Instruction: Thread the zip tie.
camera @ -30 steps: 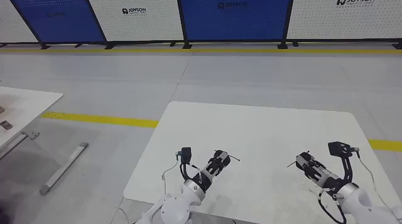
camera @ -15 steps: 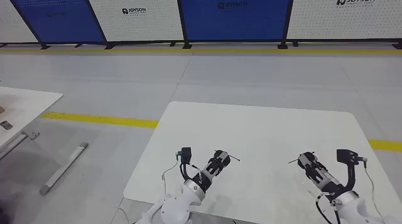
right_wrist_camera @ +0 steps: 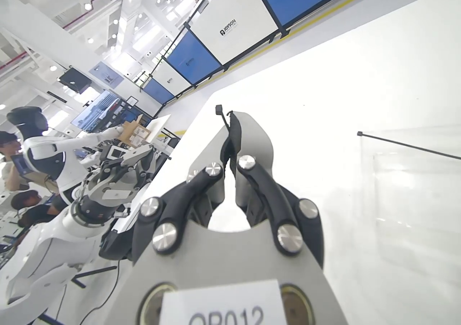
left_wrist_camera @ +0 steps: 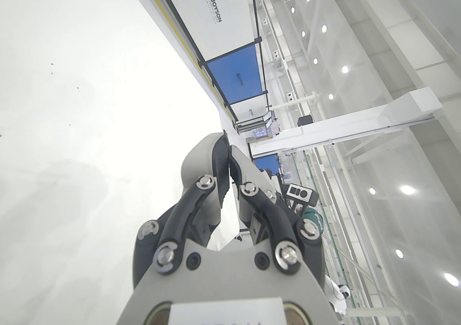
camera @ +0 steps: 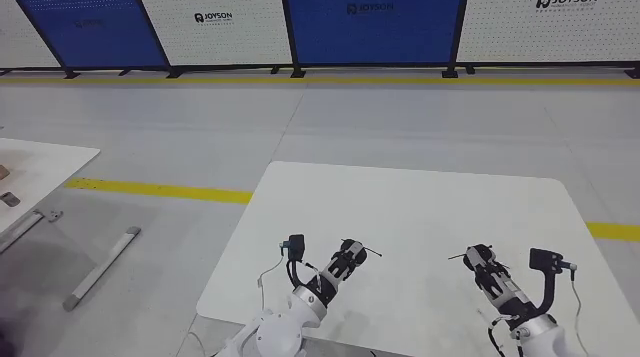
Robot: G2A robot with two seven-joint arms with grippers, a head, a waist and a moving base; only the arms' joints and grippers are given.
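Observation:
My left gripper (camera: 351, 250) rests low over the white table (camera: 400, 197) near its front edge. It is shut, and a thin black zip tie (camera: 371, 251) sticks out sideways past its tip. In the left wrist view the pads (left_wrist_camera: 224, 161) are pressed together. To its right, my right gripper (camera: 479, 254) is shut on a second black zip tie (camera: 459, 255). That tie's square head (right_wrist_camera: 218, 109) pokes out beyond the closed fingertips (right_wrist_camera: 236, 132). The two grippers are well apart, tips angled toward the table's far side.
In the right wrist view another thin black zip tie (right_wrist_camera: 407, 146) shows over the table beside a clear plastic sheet (right_wrist_camera: 414, 197). Blue and white partition panels (camera: 370, 7) stand far behind. A second table's corner (camera: 40, 167) is at the left.
The right arm has shifted a little leftward and toward the front, bringing its tie closer to the left gripper. The left arm has stayed still.

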